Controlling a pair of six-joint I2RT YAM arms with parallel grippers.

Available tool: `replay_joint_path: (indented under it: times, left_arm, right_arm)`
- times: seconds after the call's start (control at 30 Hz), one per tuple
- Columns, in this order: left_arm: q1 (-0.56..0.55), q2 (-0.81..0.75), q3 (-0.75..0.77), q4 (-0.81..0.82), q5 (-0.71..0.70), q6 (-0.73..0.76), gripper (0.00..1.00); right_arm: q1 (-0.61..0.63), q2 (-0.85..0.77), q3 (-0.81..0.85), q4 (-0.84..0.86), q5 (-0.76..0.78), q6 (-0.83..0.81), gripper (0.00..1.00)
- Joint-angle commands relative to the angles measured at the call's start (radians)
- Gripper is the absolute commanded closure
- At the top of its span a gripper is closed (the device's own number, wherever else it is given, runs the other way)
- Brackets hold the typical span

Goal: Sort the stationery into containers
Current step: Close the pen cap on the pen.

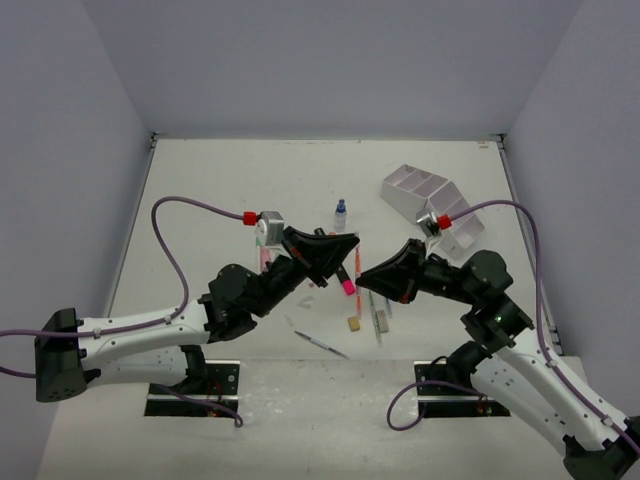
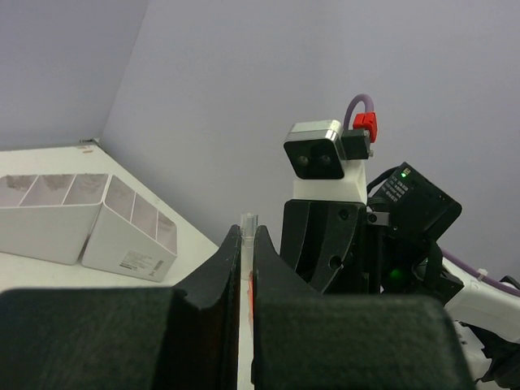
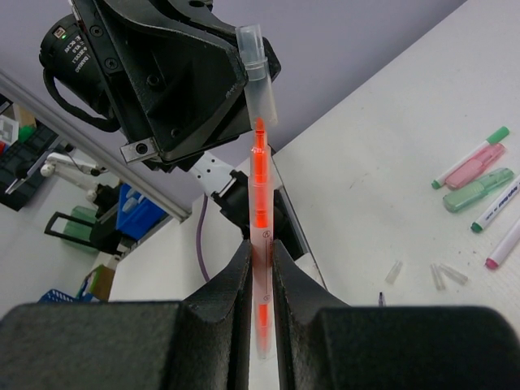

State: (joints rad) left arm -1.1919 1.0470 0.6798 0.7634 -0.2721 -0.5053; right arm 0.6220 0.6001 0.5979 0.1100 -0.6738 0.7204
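Our right pincer (image 3: 260,256) grips the orange pen (image 3: 258,183), whose tip points straight at the clear cap (image 3: 257,77) clamped in our left pincer (image 2: 248,244), just beyond it.

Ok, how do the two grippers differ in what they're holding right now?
The left gripper pinches a short clear cap; the right gripper pinches a long orange pen. The cap is colourless, the pen orange inside with its tip bared. Both grippers are shut, raised off the table, facing each other.
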Motion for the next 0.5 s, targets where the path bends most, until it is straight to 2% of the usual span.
replay_joint_path:
  times: [0.0,0.47]
  left_arm:
    - [-0.001,0.001,0.023,0.060,-0.018,0.018,1.00]
    - [-0.001,0.018,0.006,0.056,0.022,-0.018,1.00]
  right_arm:
    - [0.005,0.007,0.036,-0.004,-0.028,-0.015,1.00]
    - [0.005,-0.039,0.049,-0.036,0.076,-0.022,1.00]
